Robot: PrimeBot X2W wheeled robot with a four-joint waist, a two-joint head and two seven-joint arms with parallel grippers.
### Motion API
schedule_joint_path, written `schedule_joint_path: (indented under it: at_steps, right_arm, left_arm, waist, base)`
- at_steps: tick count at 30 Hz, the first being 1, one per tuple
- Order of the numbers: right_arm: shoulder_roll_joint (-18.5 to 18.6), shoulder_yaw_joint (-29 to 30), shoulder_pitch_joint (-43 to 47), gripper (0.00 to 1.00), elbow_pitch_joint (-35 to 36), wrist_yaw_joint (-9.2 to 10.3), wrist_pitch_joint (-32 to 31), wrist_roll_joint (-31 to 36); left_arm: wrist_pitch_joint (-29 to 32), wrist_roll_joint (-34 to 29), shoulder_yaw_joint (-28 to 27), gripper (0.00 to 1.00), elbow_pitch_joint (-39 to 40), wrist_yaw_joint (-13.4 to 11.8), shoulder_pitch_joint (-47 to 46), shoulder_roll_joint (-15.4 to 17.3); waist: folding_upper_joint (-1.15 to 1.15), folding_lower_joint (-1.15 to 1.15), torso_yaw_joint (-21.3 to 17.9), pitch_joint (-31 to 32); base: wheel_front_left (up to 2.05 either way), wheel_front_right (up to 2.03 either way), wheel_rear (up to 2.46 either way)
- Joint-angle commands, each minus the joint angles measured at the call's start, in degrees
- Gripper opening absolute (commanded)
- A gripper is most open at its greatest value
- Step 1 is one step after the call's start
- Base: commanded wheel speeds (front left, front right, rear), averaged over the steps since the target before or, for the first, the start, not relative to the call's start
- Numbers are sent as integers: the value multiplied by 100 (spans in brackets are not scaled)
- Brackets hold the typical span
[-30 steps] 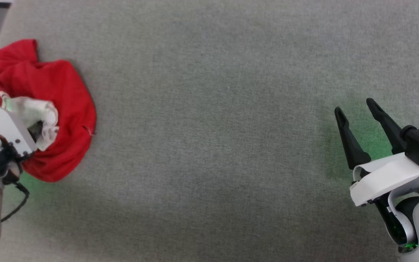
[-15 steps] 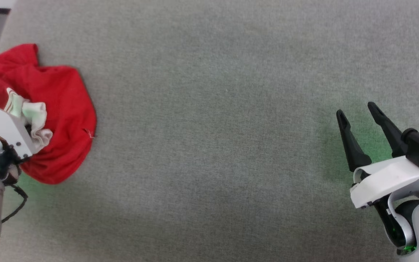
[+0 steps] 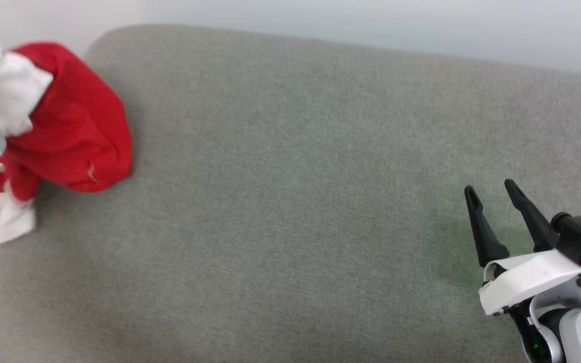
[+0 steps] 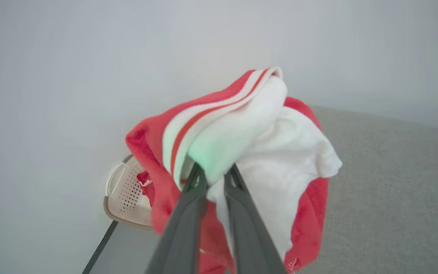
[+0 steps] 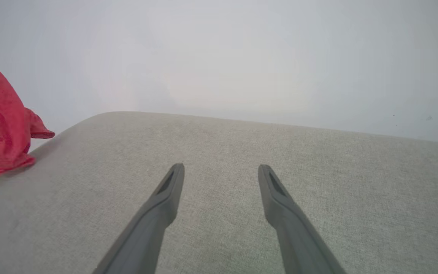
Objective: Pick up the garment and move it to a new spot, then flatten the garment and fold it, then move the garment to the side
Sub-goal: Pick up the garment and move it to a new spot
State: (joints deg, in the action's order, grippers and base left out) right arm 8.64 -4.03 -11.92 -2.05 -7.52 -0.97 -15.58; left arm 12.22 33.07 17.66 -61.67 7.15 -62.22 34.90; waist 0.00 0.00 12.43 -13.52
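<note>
Shirt (image 3: 78,131): red, white sleeves, red-and-white striped trim. Padded surface (image 3: 295,201): grey woven fabric. Basket (image 4: 126,194): beige, perforated. Wall (image 5: 219,57): pale grey.

Dark tapered jaws, white wrist bracket (image 3: 527,275)

garment (image 3: 73,136): soft matt red knit cloth, white sleeves, ribbed striped trim | cushion (image 3: 290,201): grey woven fabric, coarse, matt | right gripper (image 3: 489,186): dark matt plastic fingers, smooth white shell | basket (image 4: 126,190): perforated beige plastic | wall (image 5: 219,57): smooth, matt
</note>
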Motion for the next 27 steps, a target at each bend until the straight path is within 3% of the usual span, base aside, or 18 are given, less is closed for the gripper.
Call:
schedule_joint_path:
  at_steps: [1, 16, 23, 27]
  right_arm:
    - [-38, 21, 119, 100, -40, 6, 58, -39]
    - [-202, 159, 293, 100, -164, 6, 307, -114]
    - [-231, 398, 392, 100, -200, 7, 408, -102]
    - [-257, 584, 453, 100, -169, 6, 412, -42]
  left_arm:
    - [-58, -82, 42, 0, 159, 37, -156, 104]
    - [421, -220, 471, 0, 1655, 33, -558, 580]
    - [1001, -8, 586, 0, 2837, 13, -303, 638]
    - [1416, 158, 594, 0, 3666, -165, -52, 626]
  waist:
    - [0, 0, 194, 374]
    - [0, 0, 212, 999]
    - [0, 0, -20, 1195]
    - [0, 0, -256, 1245]
  base:
    - [0, 0, 0]
    - [0, 0, 0]
    - [0, 0, 0]
    - [0, 0, 0]
